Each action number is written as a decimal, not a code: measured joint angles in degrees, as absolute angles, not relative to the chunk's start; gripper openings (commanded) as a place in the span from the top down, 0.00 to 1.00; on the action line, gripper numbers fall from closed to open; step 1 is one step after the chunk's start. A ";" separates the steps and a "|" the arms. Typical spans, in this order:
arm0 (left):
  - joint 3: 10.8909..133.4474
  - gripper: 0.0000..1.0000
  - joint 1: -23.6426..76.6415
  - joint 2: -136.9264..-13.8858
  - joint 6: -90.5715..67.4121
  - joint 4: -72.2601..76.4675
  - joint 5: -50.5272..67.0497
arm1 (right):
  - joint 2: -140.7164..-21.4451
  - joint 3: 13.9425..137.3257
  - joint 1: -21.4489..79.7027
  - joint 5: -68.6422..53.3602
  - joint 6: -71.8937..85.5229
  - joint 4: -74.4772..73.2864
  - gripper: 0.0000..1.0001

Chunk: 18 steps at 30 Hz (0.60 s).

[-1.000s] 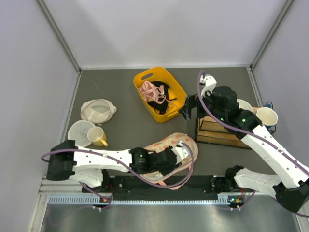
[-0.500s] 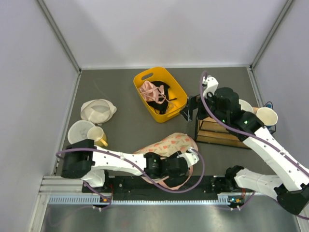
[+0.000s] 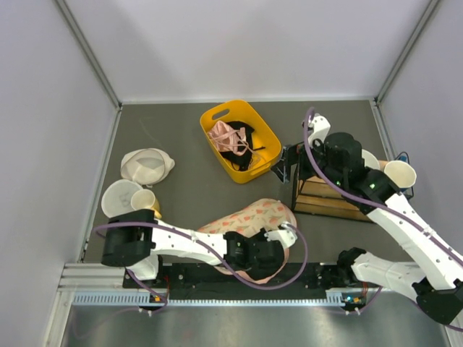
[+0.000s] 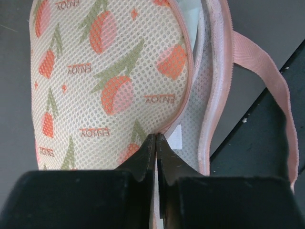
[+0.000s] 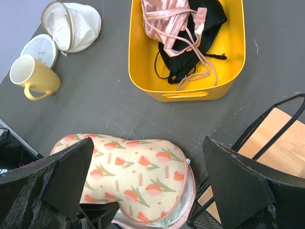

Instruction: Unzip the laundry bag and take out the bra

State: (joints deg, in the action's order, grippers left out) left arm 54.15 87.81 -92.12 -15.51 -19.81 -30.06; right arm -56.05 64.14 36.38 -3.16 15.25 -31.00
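Laundry bag (image 3: 253,215) lies at the near edge of the surface (image 3: 188,184), in front of the yellow basket (image 3: 269,141). From above, its near end is covered by the left gripper (image 4: 156,137). In the wrist view the jaws are pinched together on the laundry bag's pink zip edging, and any zip pull between them is hidden. Through the part-open zip only a pale sliver (image 4: 193,21) shows. The right gripper (image 5: 147,143) hangs beside the black wire rack (image 3: 322,199), jaws wide apart. A second ago the left jaws stood half apart and that arm lay further left.
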 measured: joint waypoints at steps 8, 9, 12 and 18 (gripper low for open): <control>54.87 1.00 87.85 -90.54 -16.51 -23.27 -30.92 | -55.59 64.10 36.38 -3.14 15.25 -31.38 0.01; 54.87 1.00 87.85 -89.19 -16.58 -24.10 -30.98 | -55.55 64.10 36.38 -3.14 15.27 -31.38 0.01; 54.85 1.00 87.85 -83.77 -16.51 -25.71 -31.44 | -55.55 64.10 36.38 -3.16 15.25 -31.38 0.01; 54.39 1.00 83.31 -69.23 -16.40 -25.89 -29.04 | -55.59 64.10 36.38 -3.90 15.25 -31.38 0.01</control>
State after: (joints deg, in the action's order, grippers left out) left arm 54.39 83.31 -69.23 -16.40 -25.89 -29.04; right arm -55.59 64.10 36.38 -3.90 15.25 -31.38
